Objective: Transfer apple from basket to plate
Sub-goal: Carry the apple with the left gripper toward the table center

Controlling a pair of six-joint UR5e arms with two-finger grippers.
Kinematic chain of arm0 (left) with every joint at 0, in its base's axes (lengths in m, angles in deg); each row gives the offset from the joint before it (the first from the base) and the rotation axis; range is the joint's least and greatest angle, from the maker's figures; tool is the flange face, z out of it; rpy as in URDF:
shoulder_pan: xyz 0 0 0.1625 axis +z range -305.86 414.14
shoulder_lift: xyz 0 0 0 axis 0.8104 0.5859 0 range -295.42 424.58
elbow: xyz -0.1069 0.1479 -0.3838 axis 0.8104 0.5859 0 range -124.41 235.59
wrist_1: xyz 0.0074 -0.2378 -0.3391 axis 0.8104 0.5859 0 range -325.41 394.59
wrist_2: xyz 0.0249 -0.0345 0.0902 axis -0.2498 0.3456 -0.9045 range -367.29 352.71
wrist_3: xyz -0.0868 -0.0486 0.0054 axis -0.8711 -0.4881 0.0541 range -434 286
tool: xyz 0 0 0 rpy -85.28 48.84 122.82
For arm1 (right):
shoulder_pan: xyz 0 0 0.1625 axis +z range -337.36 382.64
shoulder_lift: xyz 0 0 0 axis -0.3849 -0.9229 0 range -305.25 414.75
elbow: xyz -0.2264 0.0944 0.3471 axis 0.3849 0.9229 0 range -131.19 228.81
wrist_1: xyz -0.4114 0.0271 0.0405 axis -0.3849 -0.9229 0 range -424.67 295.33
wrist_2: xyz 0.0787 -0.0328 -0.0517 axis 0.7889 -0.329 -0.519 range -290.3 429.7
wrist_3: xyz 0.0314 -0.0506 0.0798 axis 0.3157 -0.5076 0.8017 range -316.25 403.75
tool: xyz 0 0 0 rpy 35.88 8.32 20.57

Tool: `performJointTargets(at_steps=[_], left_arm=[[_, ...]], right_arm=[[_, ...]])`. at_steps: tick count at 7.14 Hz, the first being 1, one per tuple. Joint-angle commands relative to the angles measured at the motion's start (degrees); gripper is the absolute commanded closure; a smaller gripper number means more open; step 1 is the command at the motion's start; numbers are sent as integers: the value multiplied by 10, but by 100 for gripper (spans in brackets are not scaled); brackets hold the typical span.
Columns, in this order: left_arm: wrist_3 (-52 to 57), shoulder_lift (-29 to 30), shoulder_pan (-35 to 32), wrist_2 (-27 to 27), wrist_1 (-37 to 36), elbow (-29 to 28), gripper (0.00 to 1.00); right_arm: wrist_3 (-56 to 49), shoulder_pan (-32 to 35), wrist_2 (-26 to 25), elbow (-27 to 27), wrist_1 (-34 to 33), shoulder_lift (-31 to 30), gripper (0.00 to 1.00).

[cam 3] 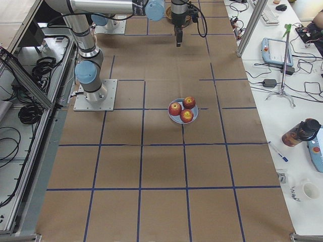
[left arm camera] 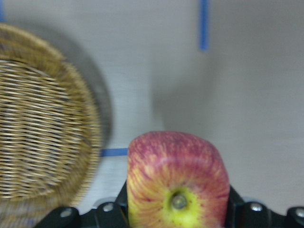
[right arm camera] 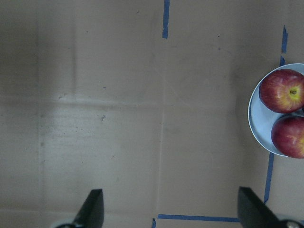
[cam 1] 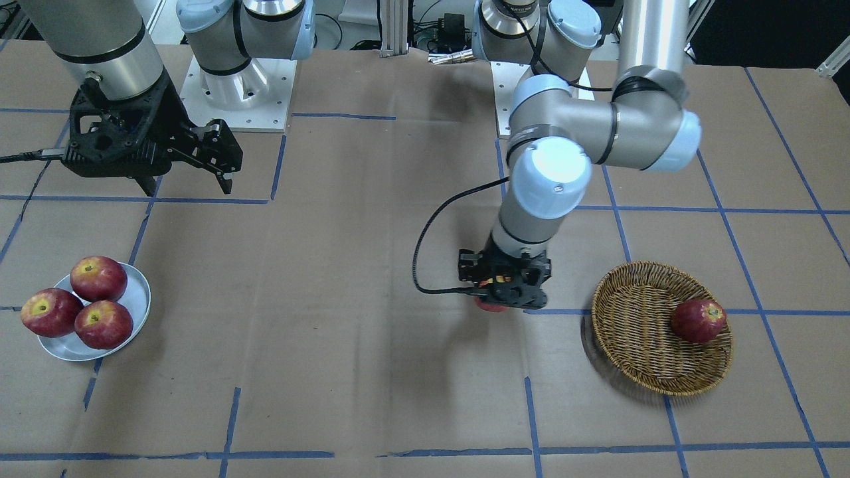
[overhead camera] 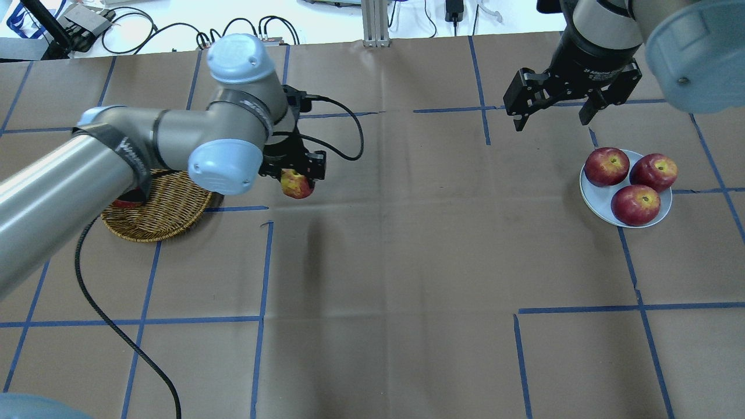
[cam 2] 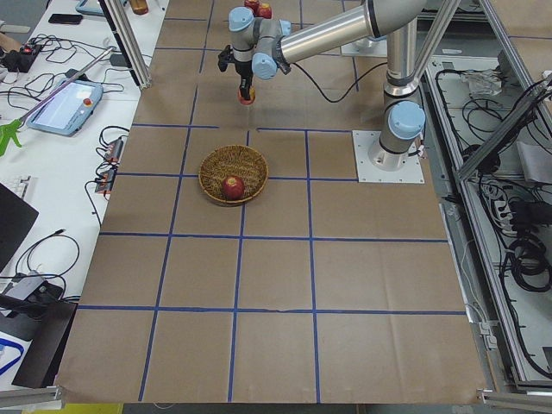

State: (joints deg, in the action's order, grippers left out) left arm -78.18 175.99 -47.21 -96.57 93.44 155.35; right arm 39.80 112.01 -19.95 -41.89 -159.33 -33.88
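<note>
My left gripper (overhead camera: 297,174) is shut on the apple (overhead camera: 295,184), a pinkish-red one with yellow streaks, and holds it above the table just right of the basket (overhead camera: 160,218). The apple fills the bottom of the left wrist view (left arm camera: 178,185), yellow stem hollow facing the camera, with the basket (left arm camera: 42,128) to its left. In the front view only its lower edge (cam 1: 490,306) shows under the gripper (cam 1: 503,295). The plate (overhead camera: 593,198) sits at the far right with three dark red apples. My right gripper (overhead camera: 553,116) is open and empty, behind the plate.
One dark red apple (cam 1: 698,320) lies in the basket (cam 1: 637,332). The three apples (cam 1: 98,278) nearly fill the plate (cam 1: 136,292). A black cable (overhead camera: 116,331) trails from my left arm across the brown paper with blue tape lines.
</note>
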Motion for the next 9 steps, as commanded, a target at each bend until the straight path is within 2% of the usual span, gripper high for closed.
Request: performJointTargets(at_steps=[1, 4, 6, 7, 8, 9], left_arm=[[-52, 56, -67, 2, -68, -18, 58], [-68, 118, -108, 2, -67, -80, 58], [-66, 118, -112, 0, -64, -74, 57], [-71, 121, -112, 1, -65, -75, 44], [-64, 119, -112, -5, -63, -76, 1], [-64, 121, -112, -6, -62, -87, 1]], right_arm=[[0, 0, 0, 0, 0, 0, 0], [-1, -1, 0, 0, 0, 1, 0], [-3, -1, 0, 0, 0, 1, 0], [-3, 0, 0, 0, 0, 2, 0], [-4, -1, 0, 0, 0, 2, 0], [-4, 0, 1, 0, 0, 0, 0]])
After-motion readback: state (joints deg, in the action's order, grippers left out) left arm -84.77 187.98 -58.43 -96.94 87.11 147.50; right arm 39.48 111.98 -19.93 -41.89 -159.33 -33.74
